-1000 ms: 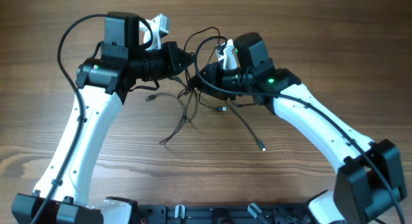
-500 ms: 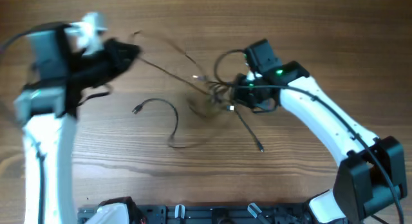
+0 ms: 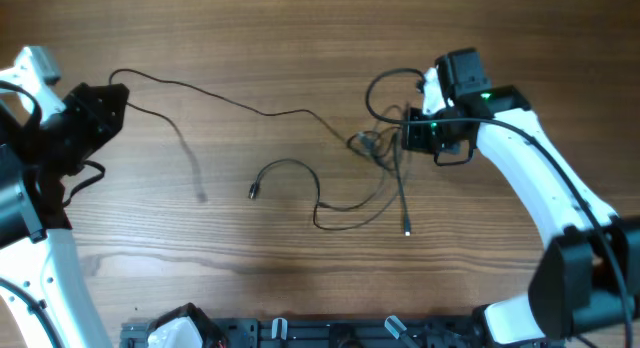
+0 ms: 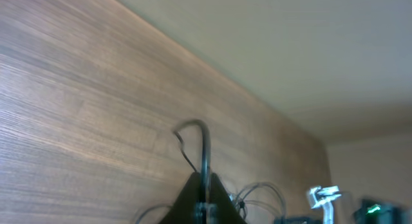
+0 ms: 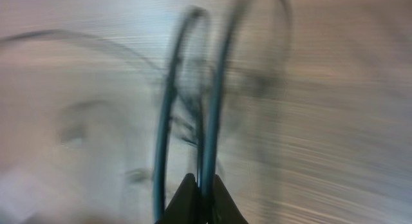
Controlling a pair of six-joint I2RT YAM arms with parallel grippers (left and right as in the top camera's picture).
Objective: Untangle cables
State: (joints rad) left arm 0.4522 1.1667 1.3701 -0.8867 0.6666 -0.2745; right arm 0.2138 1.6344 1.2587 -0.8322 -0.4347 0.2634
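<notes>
Holding one strand (image 3: 262, 113) stretched across the upper frame to work it loose, my left gripper (image 3: 108, 96) pinches it partway along at far left; the right gripper (image 3: 408, 136), jaws seemingly closed on wire, anchors the knot of cables (image 3: 366, 143) right of centre.

On table (image 3: 250, 288), cables (image 3: 365, 143) across the middle

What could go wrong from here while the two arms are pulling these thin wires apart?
The long strand runs from the left fingers to the knot at the right fingers; pulling could cinch it. The thin wire might slip out of either pinch. The loose cable may get dragged along.
</notes>
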